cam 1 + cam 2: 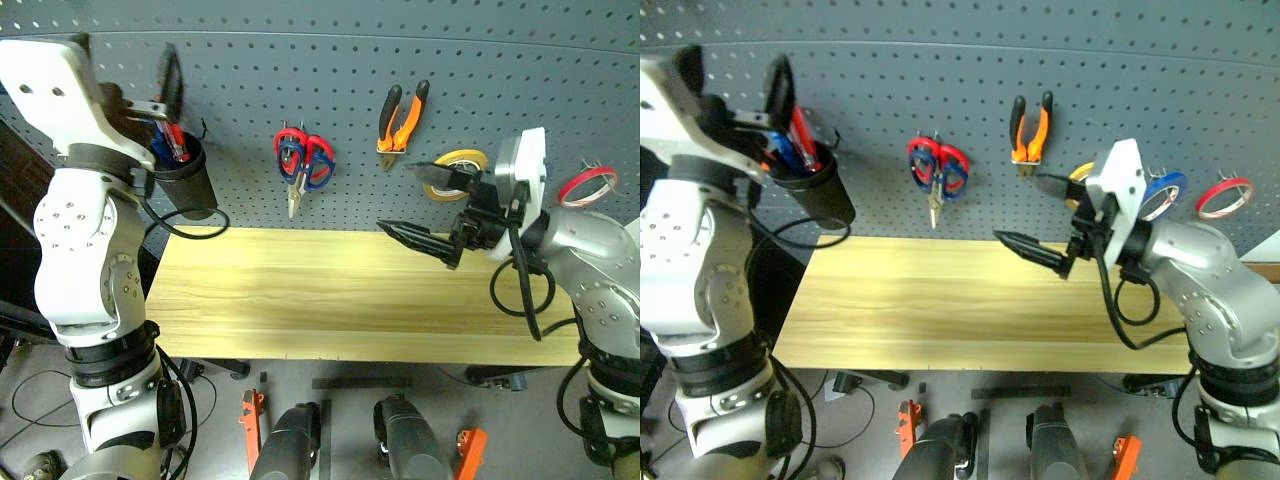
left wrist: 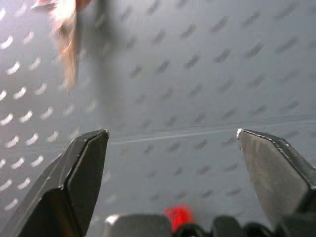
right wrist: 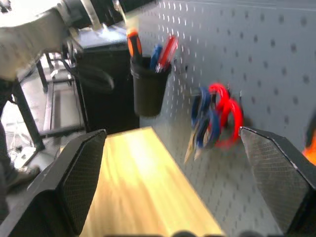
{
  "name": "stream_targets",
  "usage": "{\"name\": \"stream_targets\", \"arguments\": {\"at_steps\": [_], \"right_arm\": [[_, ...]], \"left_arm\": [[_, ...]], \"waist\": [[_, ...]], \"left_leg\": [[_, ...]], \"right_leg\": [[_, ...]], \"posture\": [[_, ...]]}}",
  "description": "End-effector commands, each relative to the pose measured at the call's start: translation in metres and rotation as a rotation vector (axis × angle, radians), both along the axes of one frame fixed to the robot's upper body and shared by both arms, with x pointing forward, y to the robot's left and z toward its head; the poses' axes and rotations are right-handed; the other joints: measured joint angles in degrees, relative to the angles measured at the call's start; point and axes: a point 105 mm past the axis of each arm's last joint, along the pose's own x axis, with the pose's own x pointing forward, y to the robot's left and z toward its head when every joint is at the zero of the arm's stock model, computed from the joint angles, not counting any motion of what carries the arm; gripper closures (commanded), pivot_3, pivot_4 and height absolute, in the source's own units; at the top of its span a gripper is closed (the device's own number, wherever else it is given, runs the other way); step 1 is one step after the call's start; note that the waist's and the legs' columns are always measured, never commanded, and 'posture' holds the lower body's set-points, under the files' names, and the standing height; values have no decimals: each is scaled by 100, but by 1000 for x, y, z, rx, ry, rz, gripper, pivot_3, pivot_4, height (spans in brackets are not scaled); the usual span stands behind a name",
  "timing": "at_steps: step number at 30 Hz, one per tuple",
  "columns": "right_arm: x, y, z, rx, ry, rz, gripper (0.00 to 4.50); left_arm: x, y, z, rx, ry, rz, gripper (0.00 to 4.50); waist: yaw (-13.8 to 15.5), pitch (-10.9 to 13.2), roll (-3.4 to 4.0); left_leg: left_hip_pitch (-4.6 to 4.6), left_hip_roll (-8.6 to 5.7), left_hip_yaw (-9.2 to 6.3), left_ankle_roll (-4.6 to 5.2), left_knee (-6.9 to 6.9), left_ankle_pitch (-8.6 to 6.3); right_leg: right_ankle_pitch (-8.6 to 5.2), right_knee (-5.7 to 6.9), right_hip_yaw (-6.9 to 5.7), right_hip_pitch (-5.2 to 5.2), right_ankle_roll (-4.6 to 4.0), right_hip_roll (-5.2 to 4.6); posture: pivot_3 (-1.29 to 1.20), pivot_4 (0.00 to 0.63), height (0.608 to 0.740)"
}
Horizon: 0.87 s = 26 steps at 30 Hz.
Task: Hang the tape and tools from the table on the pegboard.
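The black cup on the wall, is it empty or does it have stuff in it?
It has stuff in it. The black cup on the pegboard holds an orange-handled screwdriver plus red and blue handles.

On the dark grey perforated pegboard point(image 1: 480, 90) hung three tape rolls: one thin red ring point(image 1: 1224, 196), one thicker yellow roll point(image 1: 459, 165) and one blue roll point(image 1: 1164, 192). Two pairs of scissors point(image 1: 303, 163) hung together, one red-handled, one blue-handled. There was one pair of orange-and-black pliers point(image 1: 402, 118) and one black cup point(image 1: 185, 178).
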Motion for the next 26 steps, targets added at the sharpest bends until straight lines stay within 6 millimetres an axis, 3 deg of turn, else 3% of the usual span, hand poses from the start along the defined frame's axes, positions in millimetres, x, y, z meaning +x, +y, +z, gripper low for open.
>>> {"name": "stream_targets", "arguments": {"at_steps": [1,5,10,12,13,18,22,26], "right_arm": [[-16,3,-6,-12,-22,6,0],[-20,7,-20,0,10,-11,0],[1,-5,-46,76,52,-206,0],[38,-37,-71,185,51,-563,0],[46,-50,-84,209,52,-688,0],[54,-89,-143,183,47,-991,0],[55,-104,-171,154,48,-1064,0],[56,-110,-187,92,31,-1068,0]], "left_arm": [[-15,-21,-12,30,56,-79,22],[-20,-33,-38,49,152,-92,22],[-25,-36,-94,72,301,-63,22],[-21,-15,-145,25,435,8,22],[-22,-10,-164,30,481,22,22],[-24,6,-225,-25,597,90,22],[-26,15,-253,-32,643,117,22],[-22,19,-260,-11,631,126,22]], "waist": [[-11,-14,-1],[-28,-65,-2],[-2,-284,5],[14,-387,-13],[17,-436,-13],[125,-652,24],[154,-807,41],[147,-960,58]], "left_leg": [[1,0,0,0,0,0],[11,6,8,-7,3,4],[42,10,11,-15,-9,9],[43,9,11,-15,-8,10],[61,10,11,-16,-12,10],[148,7,34,-15,-34,7],[194,12,34,-13,-28,7],[234,25,32,9,-33,-7]], "right_leg": [[0,2,0,0,0,1],[0,12,4,0,0,4],[10,10,11,21,-13,10],[11,6,14,23,-13,11],[11,8,18,36,-13,13],[10,-3,44,96,-13,18],[24,-5,48,137,-8,25],[23,-28,47,172,-8,40]], "posture": [[-146,178,740],[-142,166,740],[-136,130,740],[-137,109,740],[-140,100,740],[-140,53,740],[-149,20,740],[-153,0,740]]}}
